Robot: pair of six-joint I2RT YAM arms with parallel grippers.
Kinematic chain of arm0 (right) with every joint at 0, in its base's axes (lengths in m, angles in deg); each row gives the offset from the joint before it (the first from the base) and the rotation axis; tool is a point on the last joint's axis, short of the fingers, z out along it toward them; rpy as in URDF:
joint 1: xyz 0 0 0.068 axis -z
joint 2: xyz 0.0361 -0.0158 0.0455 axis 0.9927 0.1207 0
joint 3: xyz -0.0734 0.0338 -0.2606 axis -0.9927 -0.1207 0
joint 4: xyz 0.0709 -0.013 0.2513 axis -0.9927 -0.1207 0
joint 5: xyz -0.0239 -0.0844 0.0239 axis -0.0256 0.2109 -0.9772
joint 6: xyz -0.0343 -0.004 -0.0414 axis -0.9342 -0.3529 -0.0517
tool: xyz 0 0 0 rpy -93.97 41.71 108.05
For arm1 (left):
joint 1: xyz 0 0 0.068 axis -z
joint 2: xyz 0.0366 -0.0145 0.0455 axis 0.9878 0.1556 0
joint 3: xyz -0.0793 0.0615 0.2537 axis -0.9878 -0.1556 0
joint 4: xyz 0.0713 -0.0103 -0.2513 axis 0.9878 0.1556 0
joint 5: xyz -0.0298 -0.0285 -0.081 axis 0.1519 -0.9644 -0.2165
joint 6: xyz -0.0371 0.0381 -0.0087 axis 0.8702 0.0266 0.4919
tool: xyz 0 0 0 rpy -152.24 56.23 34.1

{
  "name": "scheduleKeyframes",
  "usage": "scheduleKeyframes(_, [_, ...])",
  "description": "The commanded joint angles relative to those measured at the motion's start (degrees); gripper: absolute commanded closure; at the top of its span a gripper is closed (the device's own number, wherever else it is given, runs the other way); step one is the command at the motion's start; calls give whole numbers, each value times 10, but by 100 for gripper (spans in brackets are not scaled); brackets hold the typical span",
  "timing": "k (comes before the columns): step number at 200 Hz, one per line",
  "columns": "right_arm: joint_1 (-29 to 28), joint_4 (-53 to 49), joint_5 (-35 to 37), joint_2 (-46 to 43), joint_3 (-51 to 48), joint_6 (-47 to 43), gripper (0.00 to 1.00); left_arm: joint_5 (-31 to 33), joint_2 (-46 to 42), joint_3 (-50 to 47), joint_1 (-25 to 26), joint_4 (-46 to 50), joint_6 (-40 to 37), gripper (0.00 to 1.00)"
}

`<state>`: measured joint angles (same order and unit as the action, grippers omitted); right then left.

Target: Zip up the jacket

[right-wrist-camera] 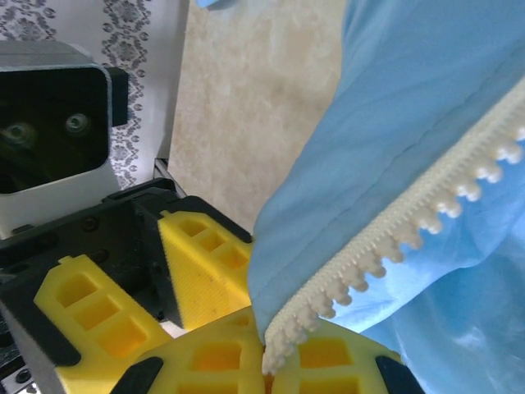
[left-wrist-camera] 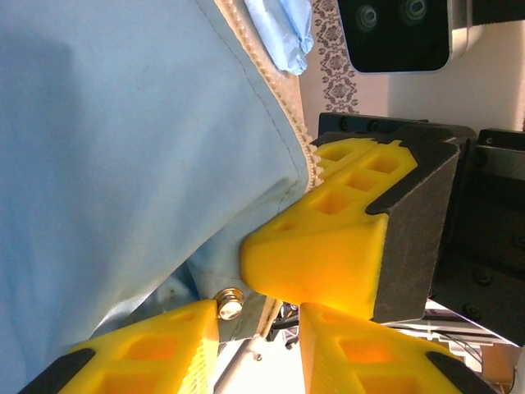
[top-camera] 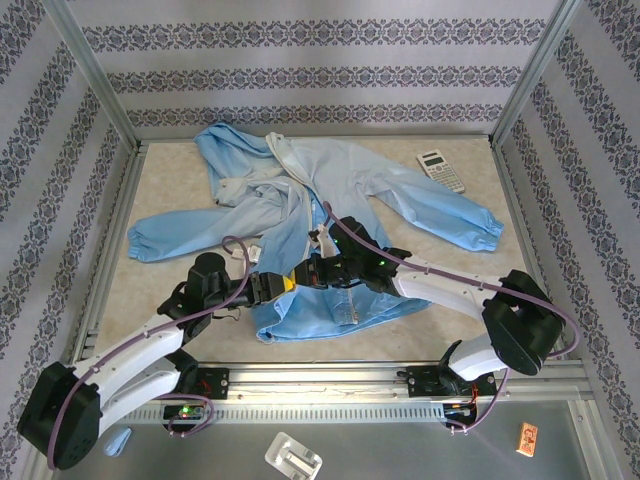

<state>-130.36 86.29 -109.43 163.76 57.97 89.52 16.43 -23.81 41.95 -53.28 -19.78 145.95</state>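
Observation:
The light-blue jacket point(top-camera: 330, 190) lies spread on the table, hood at the back and sleeves out to both sides. My two grippers meet over its lower front. My right gripper point(top-camera: 312, 272) point(right-wrist-camera: 283, 361) is shut on the bottom end of the white zipper strip point(right-wrist-camera: 410, 213), whose teeth run up from between its yellow fingers. Facing it, my left gripper point(top-camera: 286, 286) point(left-wrist-camera: 258, 316) has its jaws apart. In that gap hangs a bit of the jacket's edge point(left-wrist-camera: 123, 148) with a small metal stud point(left-wrist-camera: 230, 302) against one finger. The right gripper's yellow finger point(left-wrist-camera: 328, 238) sits just above.
A calculator point(top-camera: 441, 170) lies at the back right, beside the jacket's right sleeve. Aluminium rails point(top-camera: 100, 270) frame the beige table, with patterned walls around. Bare tabletop point(top-camera: 170, 290) shows at the front left. Purple cables trail along both arms.

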Motion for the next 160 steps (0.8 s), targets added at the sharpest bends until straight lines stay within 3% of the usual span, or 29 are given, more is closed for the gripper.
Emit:
scheduleKeyframes(1, [6, 26, -19, -26, -3, 8, 100, 4, -15, -8, -15, 5, 6, 58])
scheduleKeyframes(21, [7, 25, -22, -28, -4, 10, 100, -3, -13, -4, -21, 1, 6, 54])
scheduleKeyframes(54, [7, 45, -29, -23, -7, 23, 100, -22, 10, -7, -22, -47, 20, 55])
scheduleKeyframes(80, [9, 61, -35, -11, -6, 30, 100, -44, 22, -13, -22, -106, 49, 64])
scheduleKeyframes(160, [12, 67, -50, 29, 20, 33, 100, -73, -6, -24, -24, -119, 61, 87])
